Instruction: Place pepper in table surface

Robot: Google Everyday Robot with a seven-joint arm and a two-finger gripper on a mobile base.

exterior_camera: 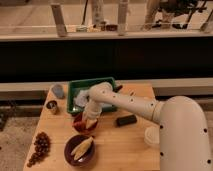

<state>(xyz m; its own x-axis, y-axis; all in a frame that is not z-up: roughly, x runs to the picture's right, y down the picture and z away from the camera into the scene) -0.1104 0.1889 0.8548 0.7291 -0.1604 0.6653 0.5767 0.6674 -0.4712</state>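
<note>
My gripper [90, 120] hangs from the white arm [130, 106] and reaches down into a small red bowl [80, 126] near the middle of the light tan table surface [120, 150]. A red-orange bit that looks like the pepper [93, 123] shows at the gripper's tip inside the bowl. Most of it is hidden by the gripper. I cannot tell whether the gripper is holding it.
A green tray [111, 82] stands just behind the bowl. A dark bowl [70, 155] with a pale corn cob [81, 147] is in front. Grapes [39, 148] lie front left, with a metal cup [51, 106] and a grey object [58, 90] to the left. A black block [126, 120] and a white cup [152, 136] are to the right.
</note>
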